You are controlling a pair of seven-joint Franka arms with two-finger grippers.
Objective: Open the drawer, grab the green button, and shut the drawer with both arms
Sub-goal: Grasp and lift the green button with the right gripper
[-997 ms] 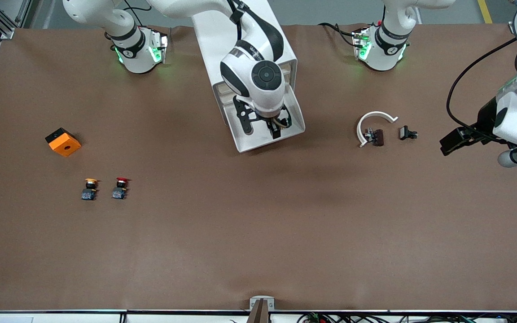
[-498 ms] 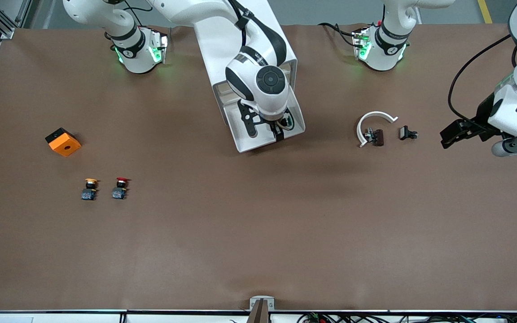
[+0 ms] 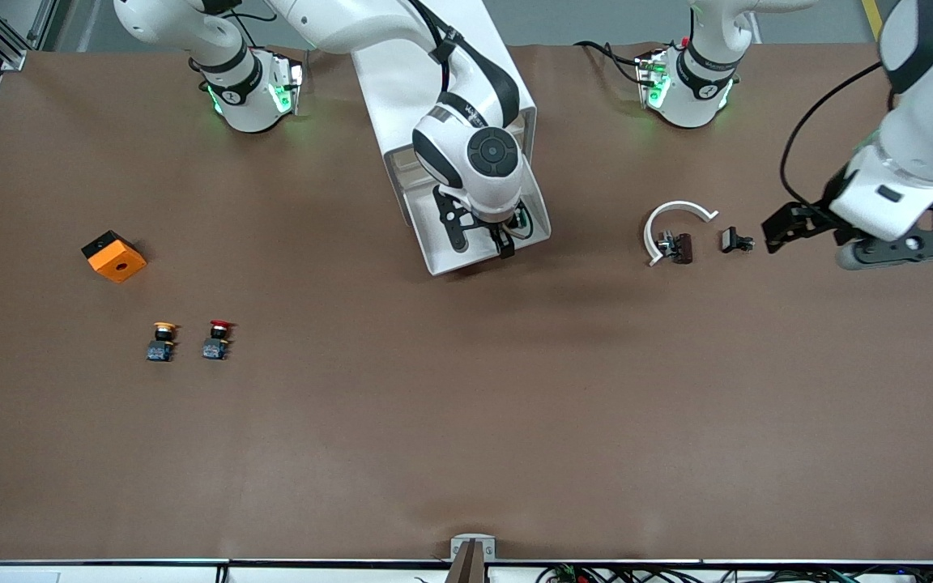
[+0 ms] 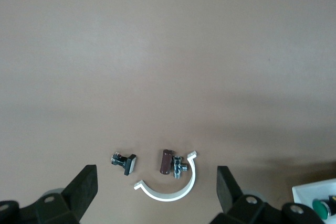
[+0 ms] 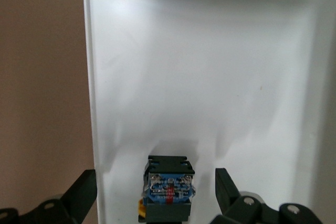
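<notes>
Left gripper [image 3: 782, 227] has neared black clip [image 3: 735, 240].

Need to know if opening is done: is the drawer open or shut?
Open: the drawer is pulled out, its white tray exposed with the button inside.

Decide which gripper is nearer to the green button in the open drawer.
Right. The right gripper hangs over the open drawer, jaws open on either side of the button. The left gripper, jaws open, is over the table toward the left arm's end, beside the small black part.
</notes>
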